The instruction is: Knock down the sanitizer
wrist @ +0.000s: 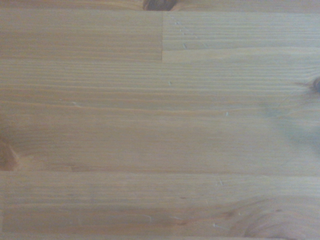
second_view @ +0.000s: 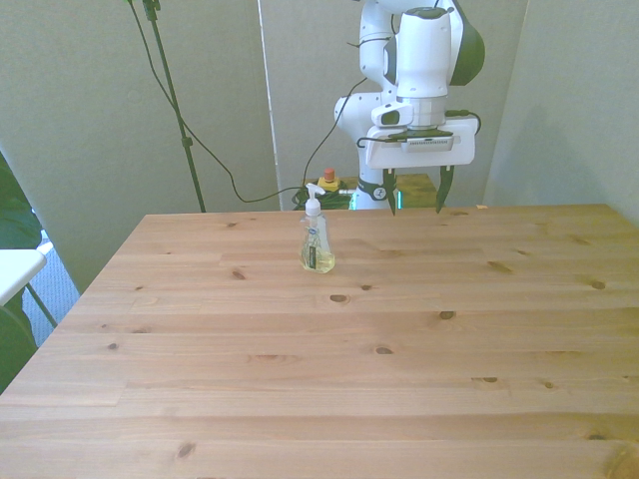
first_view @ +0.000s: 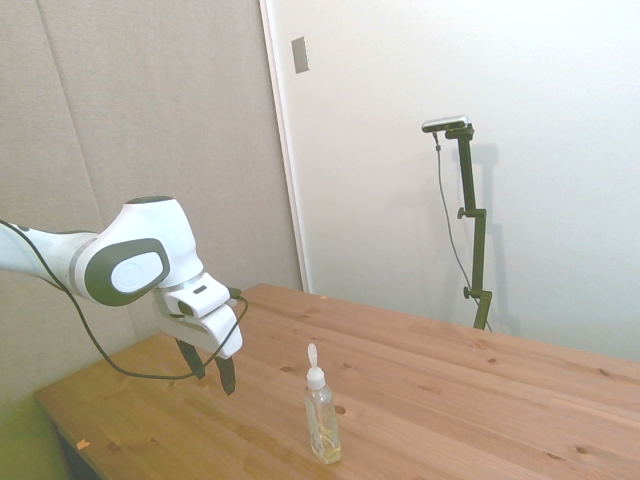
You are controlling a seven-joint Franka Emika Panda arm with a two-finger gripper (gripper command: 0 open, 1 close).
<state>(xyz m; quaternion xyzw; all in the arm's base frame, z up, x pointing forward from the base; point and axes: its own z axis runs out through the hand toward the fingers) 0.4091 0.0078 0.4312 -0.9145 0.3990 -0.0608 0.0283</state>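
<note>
Currently the sanitizer bottle [second_view: 317, 242] stands upright on the wooden counter [second_view: 399, 349], toward the far edge and slightly toward the front view's left of centre. It is a slim clear bottle of pale yellowish gel with a white pump top. The end effector [second_view: 416, 192] hangs above the counter, well apart from the bottle and toward the front view's right of it, with its two dark fingers [second_view: 443, 189] spread apart and holding nothing. In the side view the end effector [first_view: 212, 368] sits at roughly the height of the bottle's upper half, tips pointing down. The wrist view shows only bare wood grain [wrist: 160, 120]; the bottle is not in it.

Step in hand: approach for a sideways push. Recommended procedure:

1. Keep the fingertips clear of the counter surface.
2. Travel laterally toward the bottle, contacting it high on the body or at the neck, where tipping leverage is likely greatest.
3. Push through rather than tap, since a low contact would probably slide the bottle instead of toppling it.

A small dark label shows on the bottle front; no writing or brand is legible.
</note>
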